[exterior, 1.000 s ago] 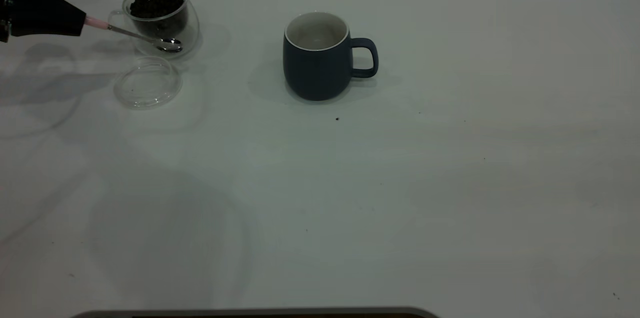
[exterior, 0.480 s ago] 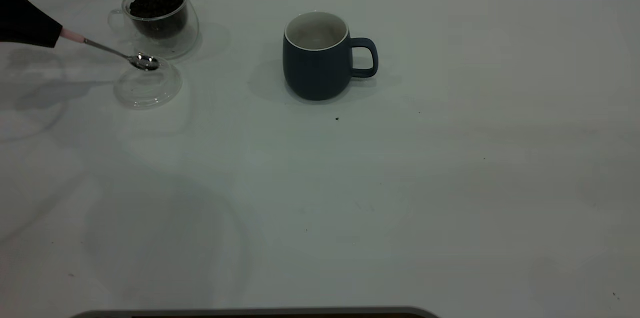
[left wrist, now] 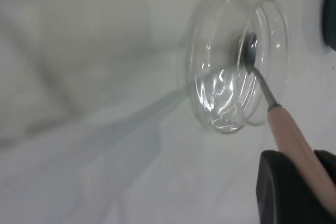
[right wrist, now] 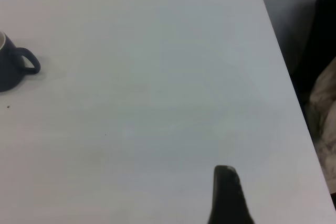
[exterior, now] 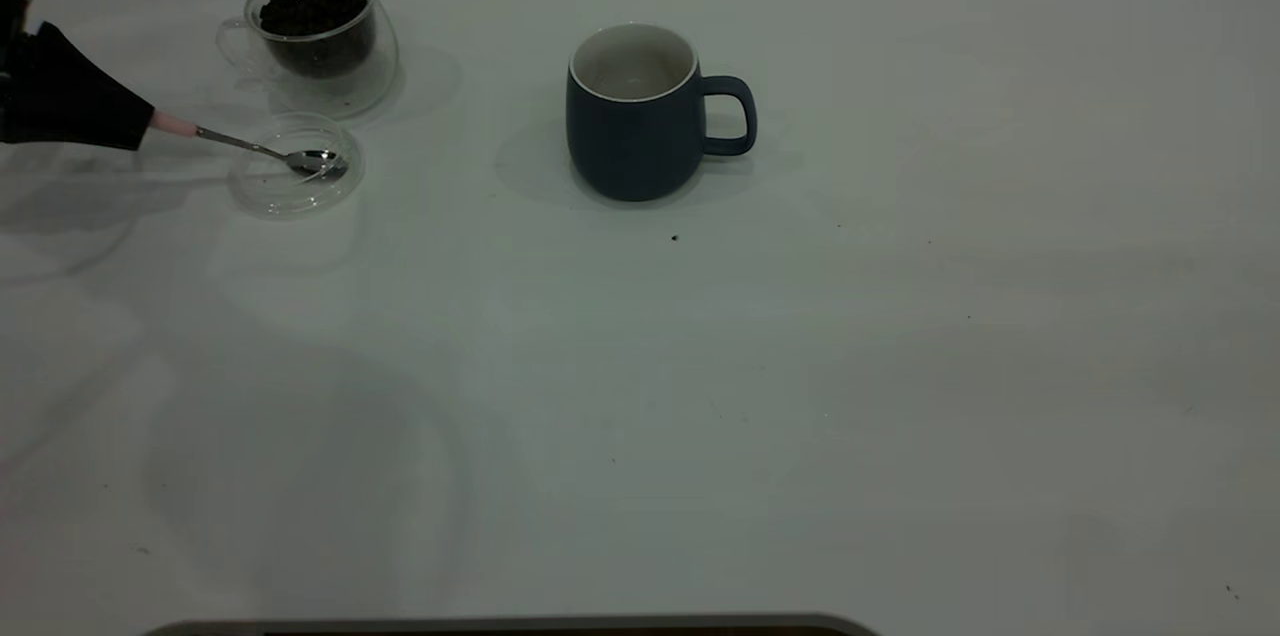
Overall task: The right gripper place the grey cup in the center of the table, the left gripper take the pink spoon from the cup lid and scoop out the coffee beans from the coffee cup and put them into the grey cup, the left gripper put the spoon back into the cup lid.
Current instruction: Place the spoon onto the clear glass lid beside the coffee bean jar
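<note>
Left gripper [exterior: 150, 123] clamped on pink spoon [exterior: 250, 148], bowl lowered inside cup lid [exterior: 262, 196] for release. Grey cup [exterior: 630, 141] mid-bench. Right gripper [right wrist: 227, 195] parked aside, jaws' state unclear.

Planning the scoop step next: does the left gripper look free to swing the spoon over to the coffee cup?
Probably yes: the coffee cup stands open beside the cup lid, nothing between, pink spoon held.
</note>
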